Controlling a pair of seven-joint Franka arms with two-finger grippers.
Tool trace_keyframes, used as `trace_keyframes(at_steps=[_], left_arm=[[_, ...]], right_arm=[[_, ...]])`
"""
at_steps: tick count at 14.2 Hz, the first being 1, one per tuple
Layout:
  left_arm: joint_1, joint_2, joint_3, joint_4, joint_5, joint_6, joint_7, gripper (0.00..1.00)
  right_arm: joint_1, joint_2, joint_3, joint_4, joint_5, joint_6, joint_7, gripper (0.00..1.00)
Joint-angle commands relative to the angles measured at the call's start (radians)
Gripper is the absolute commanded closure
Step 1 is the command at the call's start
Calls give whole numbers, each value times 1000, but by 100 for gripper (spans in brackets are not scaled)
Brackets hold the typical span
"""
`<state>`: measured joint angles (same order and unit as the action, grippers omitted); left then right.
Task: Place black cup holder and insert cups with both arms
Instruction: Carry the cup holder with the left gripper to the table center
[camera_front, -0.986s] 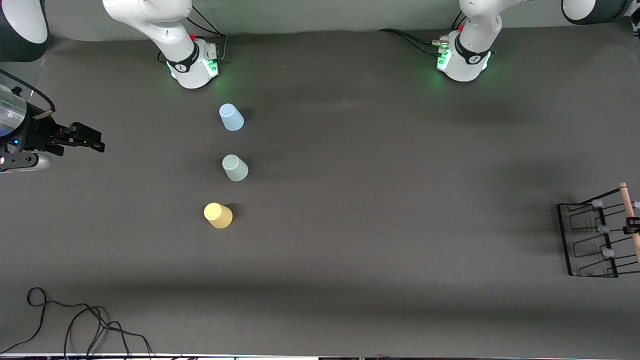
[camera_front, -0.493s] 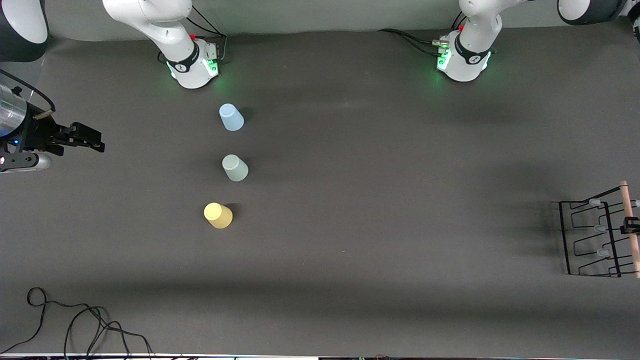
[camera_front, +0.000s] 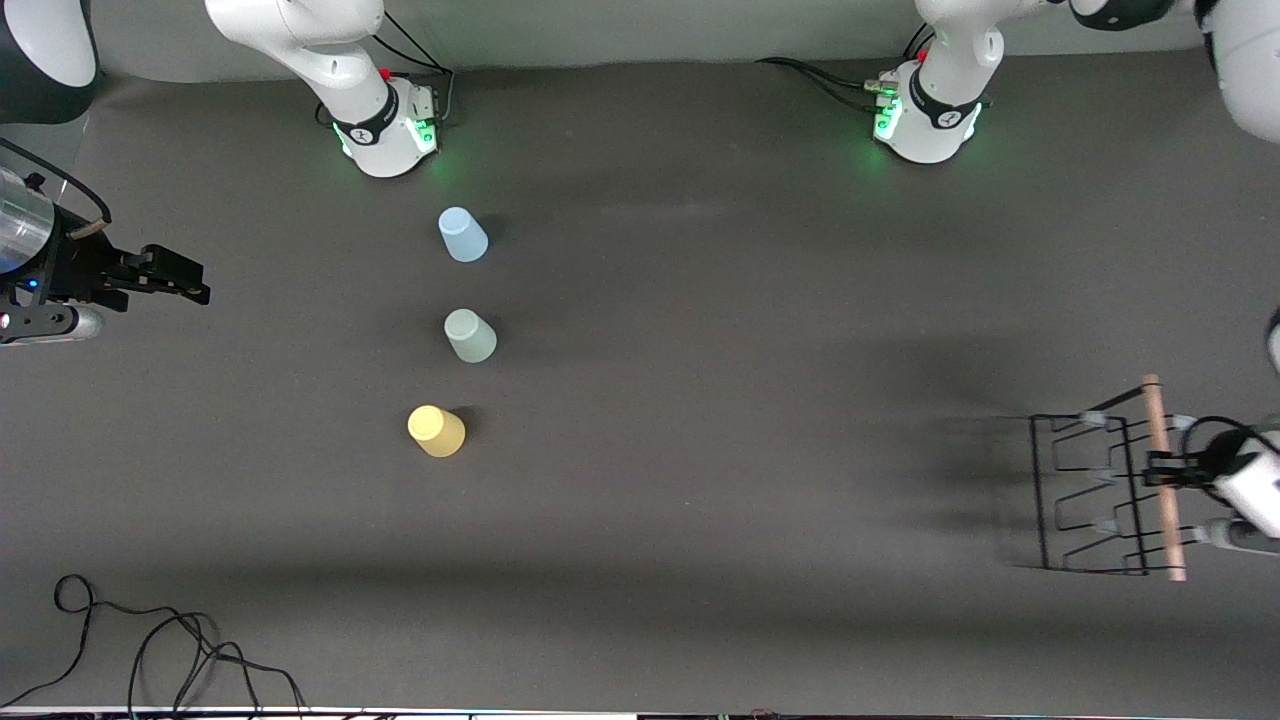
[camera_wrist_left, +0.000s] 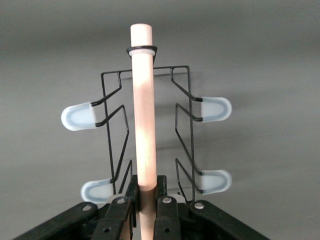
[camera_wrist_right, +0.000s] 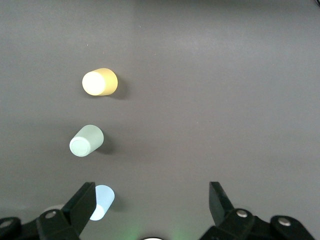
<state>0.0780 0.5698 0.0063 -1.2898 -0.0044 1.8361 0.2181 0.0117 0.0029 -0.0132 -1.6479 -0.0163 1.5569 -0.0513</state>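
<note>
The black cup holder (camera_front: 1157, 425) hangs by its wooden rod handle from my left gripper (camera_front: 1160, 470), which is shut on the rod over the left arm's end of the table. In the left wrist view the rod (camera_wrist_left: 142, 115) runs up between the jaws of the left gripper (camera_wrist_left: 146, 192), with wire loops and pale pegs on both sides. The light blue cup (camera_front: 462, 235), the grey-green cup (camera_front: 469, 335) and the yellow cup (camera_front: 436, 431) stand in a row, narrow ends up. My right gripper (camera_front: 195, 280) is open and empty at the right arm's end. Its wrist view shows the right gripper (camera_wrist_right: 151, 192) above all three cups.
A loose black cable (camera_front: 150, 650) lies at the table's near corner toward the right arm's end. The two green-lit arm bases (camera_front: 385, 130) (camera_front: 925, 120) stand along the table's edge farthest from the front camera.
My left gripper has carried the cup holder toward the middle of the table, and the wrist has come into the front view. The right arm and the cups have not moved.
</note>
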Motion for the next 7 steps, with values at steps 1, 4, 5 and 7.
trace_keyframes(at_steps=[1, 4, 5, 7], left_arm=[[-87, -120, 12, -106, -25, -6, -115, 100], [-188, -201, 11, -189, -57, 60, -317, 100], [-229, -214, 11, -197, -57, 51, -388, 100], [-314, -237, 11, -242, -52, 54, -485, 100]], right_arm=[[4, 5, -2, 20, 4, -12, 15, 0], [1, 3, -2, 20, 3, -12, 16, 0], [-1, 2, -2, 20, 4, -14, 15, 0], [-3, 2, -2, 20, 4, -14, 11, 0]])
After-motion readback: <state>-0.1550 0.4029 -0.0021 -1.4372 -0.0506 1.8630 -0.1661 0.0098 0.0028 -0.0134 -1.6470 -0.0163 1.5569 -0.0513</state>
